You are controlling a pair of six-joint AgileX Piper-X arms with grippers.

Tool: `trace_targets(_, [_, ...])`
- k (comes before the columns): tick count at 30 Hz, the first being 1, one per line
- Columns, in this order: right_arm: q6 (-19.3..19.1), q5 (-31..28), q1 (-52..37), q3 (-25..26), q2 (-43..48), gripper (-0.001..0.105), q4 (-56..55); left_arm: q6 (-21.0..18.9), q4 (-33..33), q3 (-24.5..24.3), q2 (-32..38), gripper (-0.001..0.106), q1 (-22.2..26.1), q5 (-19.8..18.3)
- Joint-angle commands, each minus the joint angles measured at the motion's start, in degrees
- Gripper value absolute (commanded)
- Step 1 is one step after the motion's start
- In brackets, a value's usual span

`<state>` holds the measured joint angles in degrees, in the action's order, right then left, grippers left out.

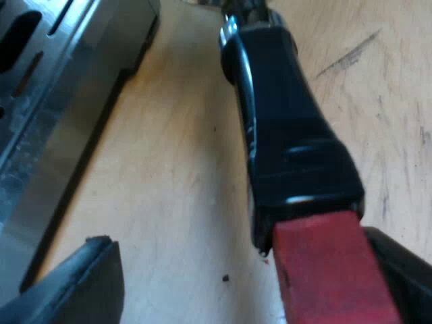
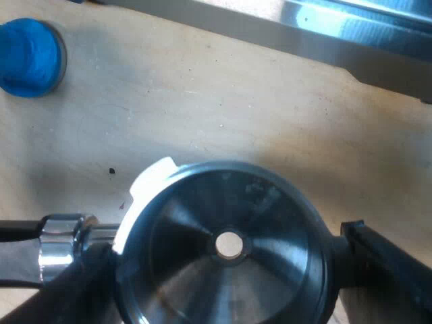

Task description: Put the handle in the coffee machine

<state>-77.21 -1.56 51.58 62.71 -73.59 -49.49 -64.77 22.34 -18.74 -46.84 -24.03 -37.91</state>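
The left gripper (image 1: 236, 256) has its fingers apart around the holder's (image 1: 283, 135) matte red end and glossy black handle, on the scratched wooden table (image 1: 175, 169) near the machine's (image 1: 47, 135) steel base. The right gripper (image 2: 223, 246) clamps the holder's round metal cup; a blue tamper (image 2: 30, 57) stands farther off.

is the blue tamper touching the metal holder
Apart. The right wrist view shows bare table between the blue tamper and the metal holder.
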Motion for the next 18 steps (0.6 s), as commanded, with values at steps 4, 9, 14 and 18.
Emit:
trace_targets(4, [-0.1, 0.5, -0.1, 0.4, 0.9, 0.000, 0.8, -0.1, -1.0, -0.1, -1.3, 0.068, -0.3, -0.4])
trace_targets(9, [-0.1, 0.5, -0.1, 0.4, 0.9, 0.000, 0.8, -0.1, -1.2, -0.2, -1.3, 0.068, -0.3, -0.4])
trace_targets(14, [-0.1, 0.5, -0.1, 0.4, 0.9, 0.000, 0.8, -0.1, -1.0, -0.2, -1.3, 0.068, -0.3, -0.4])
trace_targets(18, [-0.1, 0.5, -0.1, 0.4, 0.9, 0.000, 0.8, -0.1, -0.1, -0.2, -1.3, 0.063, -0.3, -0.5])
